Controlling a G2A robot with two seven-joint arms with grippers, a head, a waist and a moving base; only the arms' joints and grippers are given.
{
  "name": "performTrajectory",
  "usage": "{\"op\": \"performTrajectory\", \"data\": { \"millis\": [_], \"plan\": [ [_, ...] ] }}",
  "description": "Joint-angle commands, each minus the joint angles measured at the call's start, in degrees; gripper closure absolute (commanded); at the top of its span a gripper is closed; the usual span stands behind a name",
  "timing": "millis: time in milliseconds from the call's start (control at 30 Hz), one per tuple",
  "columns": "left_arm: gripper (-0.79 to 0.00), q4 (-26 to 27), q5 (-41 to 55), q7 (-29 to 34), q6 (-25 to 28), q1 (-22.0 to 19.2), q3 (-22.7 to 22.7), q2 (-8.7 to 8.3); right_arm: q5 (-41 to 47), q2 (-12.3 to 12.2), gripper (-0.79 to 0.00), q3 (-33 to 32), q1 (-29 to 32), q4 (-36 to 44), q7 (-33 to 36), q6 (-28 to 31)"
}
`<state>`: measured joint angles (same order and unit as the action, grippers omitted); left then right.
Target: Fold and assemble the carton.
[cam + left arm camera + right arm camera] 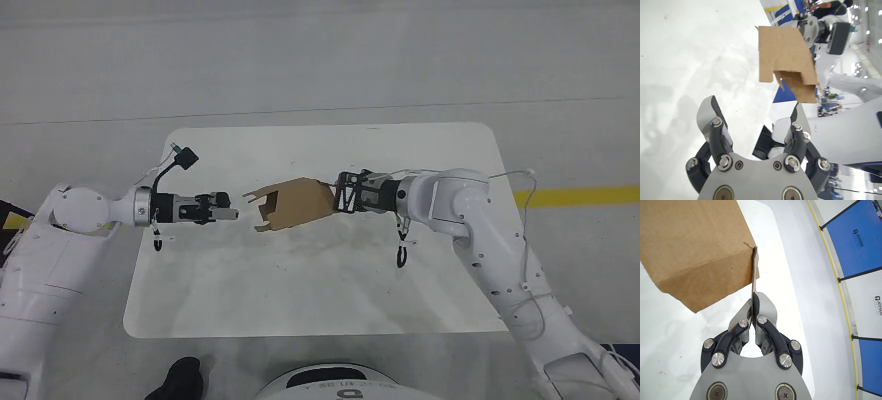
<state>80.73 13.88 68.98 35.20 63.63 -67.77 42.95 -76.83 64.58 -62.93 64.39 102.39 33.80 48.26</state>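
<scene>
A brown cardboard carton (293,203) hangs above the middle of the white table (320,290), partly folded, its loose flaps towards the left arm. My right gripper (338,197) is shut on a flap at the carton's right end; in the right wrist view the flap's edge (754,289) runs between the pads of that gripper (753,303). My left gripper (236,212) is level with the carton and a short way to its left, open and empty. In the left wrist view the carton (785,64) hangs just beyond the gripper (755,105), apart from both fingers.
The table has rounded corners and its left edge (130,300) lies under the left arm. A yellow floor line (590,194) runs off to the right. Blue barrier panels (851,237) stand beyond the table on the right arm's side.
</scene>
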Motion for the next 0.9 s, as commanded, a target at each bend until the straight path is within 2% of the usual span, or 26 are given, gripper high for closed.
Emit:
{"op": "performTrajectory", "data": {
  "millis": [0, 67, 167, 333, 400, 533, 633, 700, 767, 867],
  "plan": [
    [-0.708, 2.1, -5.5, -5.3, 4.3, 2.7, -1.8, -0.33, 0.9, -0.1, 0.0, 0.0, 0.0, -0.2, 0.1, 0.5],
    [-0.693, 4.2, -9.6, -9.1, 7.4, 5.0, -3.4, -0.59, 1.9, -0.1, 0.0, 0.2, -0.2, -0.4, 0.3, 0.8],
    [-0.656, 7.8, -17.6, -17.7, 9.3, 8.7, -6.0, -0.75, 3.1, -0.1, 0.0, 0.9, -0.7, -0.8, 0.6, 1.3],
    [-0.529, 15.2, -31.0, -33.5, 8.1, 15.3, -9.4, -0.42, 4.5, 0.0, 0.0, 2.1, -1.7, -1.5, 0.9, 2.1],
    [-0.545, 17.7, -35.4, -37.8, 7.0, 17.4, -10.4, -0.3, 4.8, 0.0, 0.0, 2.6, -2.0, -1.7, 1.1, 2.2],
    [-0.606, 21.3, -40.2, -40.5, 5.3, 19.9, -11.0, -0.16, 5.5, 0.0, 0.0, 3.3, -2.6, -2.0, 1.2, 2.7],
    [-0.579, 23.1, -42.1, -40.9, 4.4, 20.6, -10.9, -0.05, 6.1, -0.1, 0.0, 3.7, -2.9, -2.3, 1.2, 3.0],
    [-0.514, 23.7, -42.6, -41.1, 4.3, 20.8, -10.8, 0.02, 6.4, -0.1, 0.0, 4.0, -3.1, -2.5, 1.3, 3.1],
    [-0.406, 23.9, -42.6, -41.1, 4.3, 21.0, -10.8, 0.08, 6.6, -0.1, 0.0, 4.3, -3.3, -2.8, 1.5, 3.1],
    [-0.342, 23.7, -42.2, -41.6, 4.3, 21.1, -11.3, 0.14, 7.0, -0.2, 0.0, 4.5, -3.6, -3.2, 1.6, 3.1]
  ]
}}
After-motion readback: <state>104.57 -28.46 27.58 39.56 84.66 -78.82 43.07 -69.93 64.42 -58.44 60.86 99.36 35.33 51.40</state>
